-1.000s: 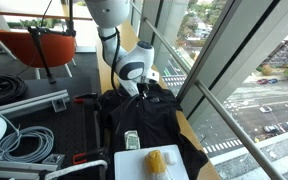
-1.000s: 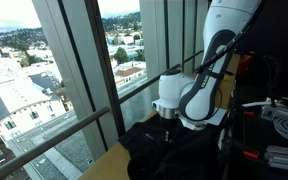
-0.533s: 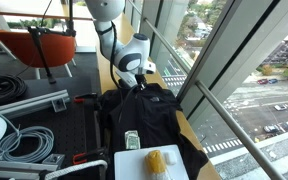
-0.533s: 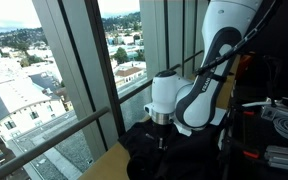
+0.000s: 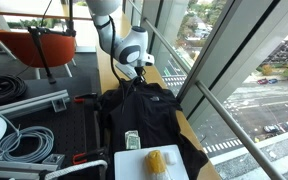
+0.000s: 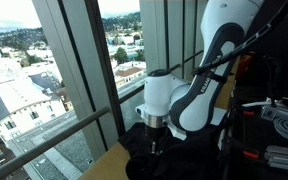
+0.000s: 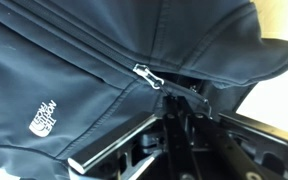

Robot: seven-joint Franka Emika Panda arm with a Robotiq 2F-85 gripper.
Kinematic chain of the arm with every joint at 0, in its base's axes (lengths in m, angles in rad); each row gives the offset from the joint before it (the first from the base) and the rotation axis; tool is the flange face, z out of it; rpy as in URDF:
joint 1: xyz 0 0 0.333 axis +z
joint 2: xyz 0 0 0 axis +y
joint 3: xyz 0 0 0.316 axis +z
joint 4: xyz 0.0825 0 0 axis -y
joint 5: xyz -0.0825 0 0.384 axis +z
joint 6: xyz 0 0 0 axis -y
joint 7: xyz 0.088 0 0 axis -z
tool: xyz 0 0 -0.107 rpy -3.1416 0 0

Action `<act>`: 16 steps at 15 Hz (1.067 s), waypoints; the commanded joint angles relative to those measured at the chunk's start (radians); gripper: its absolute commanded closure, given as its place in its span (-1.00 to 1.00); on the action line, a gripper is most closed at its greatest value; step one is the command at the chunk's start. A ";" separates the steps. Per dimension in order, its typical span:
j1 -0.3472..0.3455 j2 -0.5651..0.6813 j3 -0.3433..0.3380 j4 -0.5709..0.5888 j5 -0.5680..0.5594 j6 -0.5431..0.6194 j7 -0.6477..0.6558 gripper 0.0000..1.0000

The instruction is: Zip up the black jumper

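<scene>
The black jumper (image 5: 152, 115) lies flat on a wooden table by the window. It also shows in the other exterior view (image 6: 179, 162). In the wrist view the black jumper (image 7: 74, 45) fills the frame, with its white chest logo (image 7: 42, 117) and its central zip. The silver zip slider (image 7: 142, 75) sits high on the zip near the collar. My gripper (image 5: 139, 77) is down on the collar end of the jumper; it also shows from the window side (image 6: 152, 148). In the wrist view the gripper (image 7: 174, 97) has its fingers pressed together on the zip pull.
A white tray (image 5: 134, 168) with a yellow object (image 5: 157, 160) lies on the jumper's near end, beside a small packet (image 5: 132, 140). Grey cables (image 5: 22, 142), coiled black cables (image 5: 4, 88) and an orange chair (image 5: 34, 45) stand beside the table. Window glass (image 5: 219, 60) runs along the right side.
My gripper has moved along the zip toward the collar end of the jumper, taking the zip slider with it. The jumper front is pulled slightly taut.
</scene>
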 commanded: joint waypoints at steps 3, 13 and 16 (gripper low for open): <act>0.042 0.014 0.007 0.063 -0.017 -0.038 0.038 0.96; 0.095 0.027 0.001 0.092 -0.029 -0.046 0.048 0.96; 0.102 0.021 0.002 0.105 -0.035 -0.049 0.051 0.96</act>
